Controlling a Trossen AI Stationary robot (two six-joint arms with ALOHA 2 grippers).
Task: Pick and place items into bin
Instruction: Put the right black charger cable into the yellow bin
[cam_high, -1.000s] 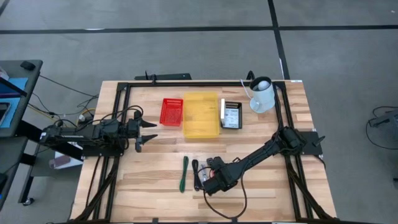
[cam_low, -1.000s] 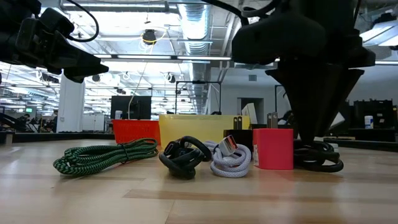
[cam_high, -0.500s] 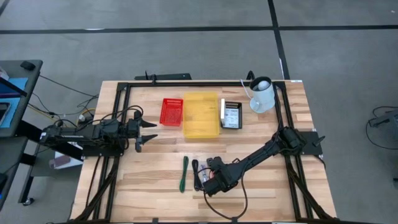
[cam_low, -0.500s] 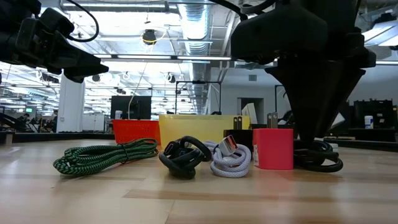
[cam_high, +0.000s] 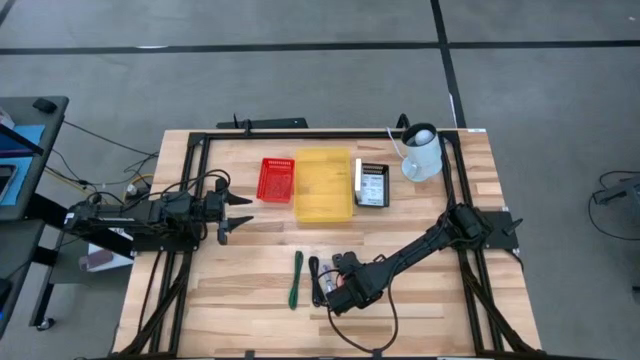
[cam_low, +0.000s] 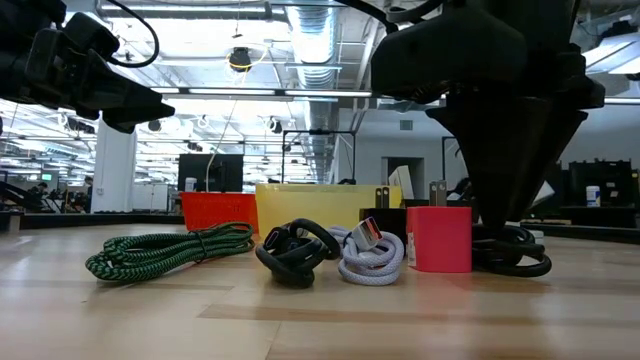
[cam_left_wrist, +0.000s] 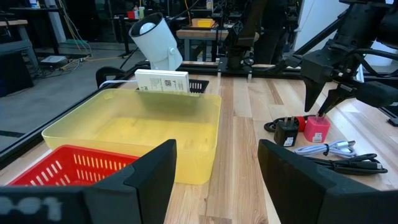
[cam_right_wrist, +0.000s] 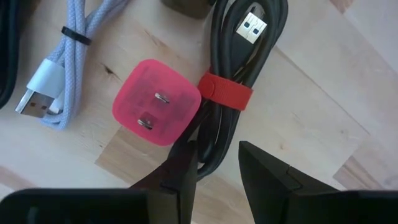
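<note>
The items lie in a cluster near the table's near edge: a green cable, a black cable coil, a pale braided USB cable, a pink plug resting prongs up, a black plug, and a black cable bundle with a red strap. My right gripper is open and points down over the cluster. Its fingers stand on either side of the black bundle, beside the pink plug; I cannot tell whether they touch. My left gripper waits open at the table's left, above the wood.
A yellow bin sits at the table's middle far side, with a red basket to its left and a black box to its right. A white lamp-like device stands at the far right. Bare wood lies between the bin and the items.
</note>
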